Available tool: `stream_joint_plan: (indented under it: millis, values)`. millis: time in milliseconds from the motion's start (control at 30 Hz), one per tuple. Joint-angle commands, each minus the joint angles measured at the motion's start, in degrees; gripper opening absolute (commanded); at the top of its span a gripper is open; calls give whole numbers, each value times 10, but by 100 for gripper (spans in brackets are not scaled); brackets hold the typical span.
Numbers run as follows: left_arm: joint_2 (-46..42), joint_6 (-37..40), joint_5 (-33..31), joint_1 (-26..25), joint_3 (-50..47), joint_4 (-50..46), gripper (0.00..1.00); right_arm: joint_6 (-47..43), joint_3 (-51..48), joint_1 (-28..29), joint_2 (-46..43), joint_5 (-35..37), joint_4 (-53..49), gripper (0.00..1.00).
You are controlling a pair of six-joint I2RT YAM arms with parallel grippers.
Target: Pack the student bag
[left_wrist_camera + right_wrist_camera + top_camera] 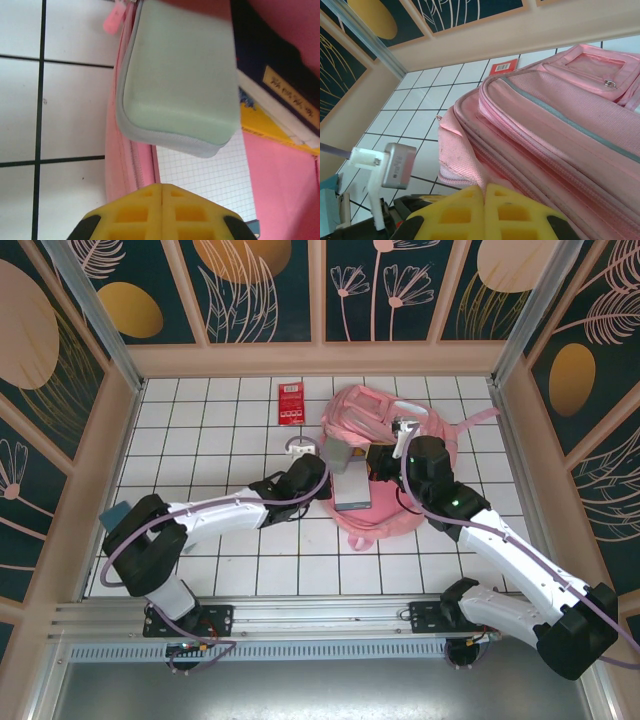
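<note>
The large pink fabric student bag (365,408) lies upper centre-right on the white tiled bench (200,420). The right claw (484,188) clenches its flap, likely to hold it open. The left claw (162,187), clenched and empty, faces a pale-green pouch (180,75) at its mouth.

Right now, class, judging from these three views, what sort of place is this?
Probably a staged robot test booth, not a classroom: a white gridded tabletop boxed in by leaf-patterned wall panels, with the left arm and right arm bolted to a metal rail at its near edge.

Pink student bag (365,405), mint pouch (182,75), red packet (290,402).
</note>
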Motion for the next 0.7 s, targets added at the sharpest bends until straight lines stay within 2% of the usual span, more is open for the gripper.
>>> stream_joint_plan:
  millis: [0, 200, 367, 567, 667]
  values:
    - [26, -11, 6, -1, 2, 35, 0, 8, 20, 3, -11, -2, 43, 0]
    - [60, 1, -17, 8, 3, 101, 0, 8, 17, 4, -14, -2, 41, 0]
    - [107, 7, -29, 23, 48, 146, 0, 12, 16, 5, -15, -3, 40, 0]
    - [169, 1, -42, 42, 99, 179, 0, 13, 11, 6, -22, -3, 35, 0]
    - [203, 3, -67, 44, 149, 157, 0, 14, 10, 6, -27, -3, 33, 0]
